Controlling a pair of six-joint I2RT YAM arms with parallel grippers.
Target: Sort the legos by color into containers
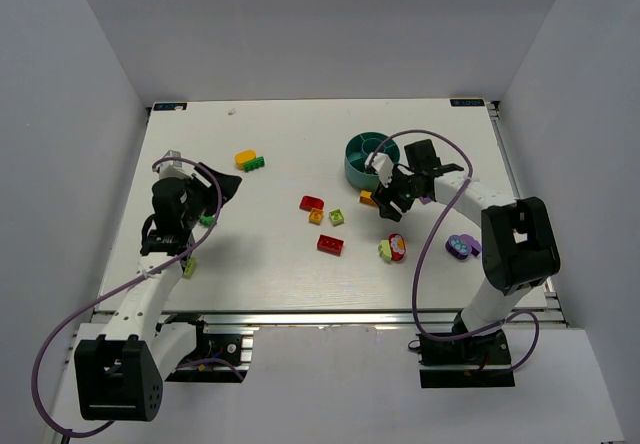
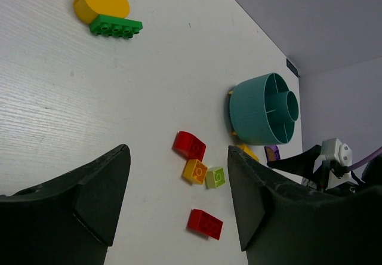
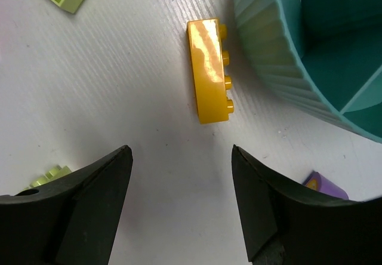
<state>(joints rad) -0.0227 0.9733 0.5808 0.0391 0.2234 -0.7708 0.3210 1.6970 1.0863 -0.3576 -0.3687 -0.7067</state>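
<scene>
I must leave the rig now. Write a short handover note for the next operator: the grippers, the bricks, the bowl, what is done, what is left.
Left gripper: open, empty, above the left part of the table.
Right gripper: open, empty, just above the yellow brick, which lies on its side close to the teal bowl.
Bowl: the compartments in view hold no bricks.
Bricks on the table: yellow oval piece with a green brick far left; two red bricks, an orange one and a lime one in the middle; purple pieces right.
Done: no brick seen sorted.
Left: almost everything; the yellow brick looks like the likely next pick.
</scene>
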